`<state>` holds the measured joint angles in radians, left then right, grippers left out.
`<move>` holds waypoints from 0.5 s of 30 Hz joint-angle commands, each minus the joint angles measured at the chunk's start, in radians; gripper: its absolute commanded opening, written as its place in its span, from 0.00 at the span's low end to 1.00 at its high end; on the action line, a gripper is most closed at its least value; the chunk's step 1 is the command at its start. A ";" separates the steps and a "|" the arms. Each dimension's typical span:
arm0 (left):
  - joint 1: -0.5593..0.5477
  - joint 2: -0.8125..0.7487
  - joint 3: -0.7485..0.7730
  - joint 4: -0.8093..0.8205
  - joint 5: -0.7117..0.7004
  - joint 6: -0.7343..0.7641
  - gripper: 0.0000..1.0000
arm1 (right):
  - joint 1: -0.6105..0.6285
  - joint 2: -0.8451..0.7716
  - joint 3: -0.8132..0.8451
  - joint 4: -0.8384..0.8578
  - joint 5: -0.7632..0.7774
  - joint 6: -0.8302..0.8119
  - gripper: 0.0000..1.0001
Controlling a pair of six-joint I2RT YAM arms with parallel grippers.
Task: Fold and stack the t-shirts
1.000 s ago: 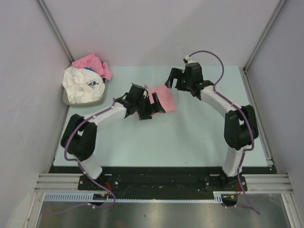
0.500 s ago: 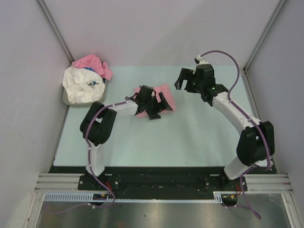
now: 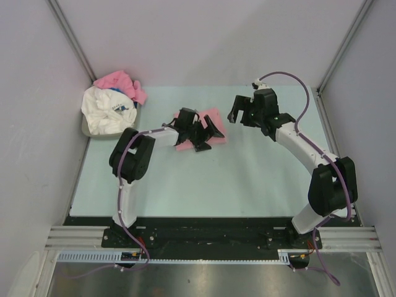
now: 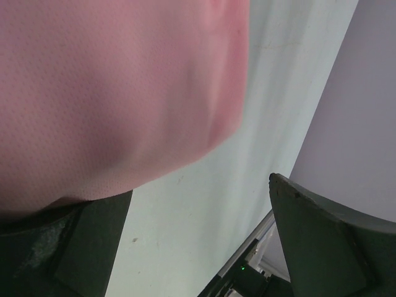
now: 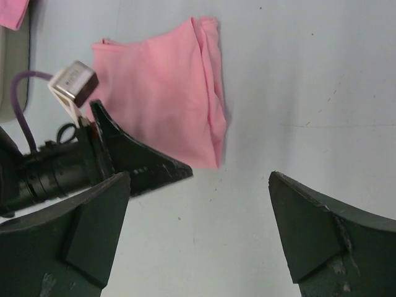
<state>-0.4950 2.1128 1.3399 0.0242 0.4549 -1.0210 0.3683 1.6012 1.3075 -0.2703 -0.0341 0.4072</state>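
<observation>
A folded light-pink t-shirt (image 3: 213, 115) lies flat on the pale-green table, at mid-back. My left gripper (image 3: 206, 135) is low over it with its jaws open, holding nothing. In the left wrist view the pink cloth (image 4: 111, 93) fills the upper left and drapes over the tip of one finger (image 4: 62, 247). My right gripper (image 3: 240, 111) is open and empty, hovering just right of the shirt. The right wrist view shows the folded shirt (image 5: 167, 93) with the left gripper (image 5: 117, 158) at its near edge. A white t-shirt with a blue print (image 3: 106, 111) and a crumpled pink one (image 3: 117, 80) lie in a bin.
The grey bin (image 3: 85, 129) stands at the table's back left corner against the left wall. Grey walls close in the left, back and right sides. A metal rail (image 3: 346, 179) runs along the table's right edge.
My left arm reached out to the right and the pink shirt still lies flat. My right gripper shifted slightly to the right.
</observation>
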 commanded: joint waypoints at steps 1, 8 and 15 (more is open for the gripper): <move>0.114 0.059 0.041 -0.133 -0.047 0.088 1.00 | 0.003 -0.001 -0.014 0.029 0.006 0.001 1.00; 0.262 0.144 0.244 -0.357 0.031 0.216 1.00 | 0.003 0.017 -0.019 0.066 -0.009 0.022 1.00; 0.343 0.266 0.504 -0.503 0.050 0.285 1.00 | 0.009 0.040 -0.019 0.092 -0.023 0.028 1.00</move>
<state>-0.1856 2.2932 1.7153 -0.3092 0.5362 -0.8387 0.3695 1.6211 1.2888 -0.2306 -0.0502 0.4263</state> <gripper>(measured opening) 0.996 0.994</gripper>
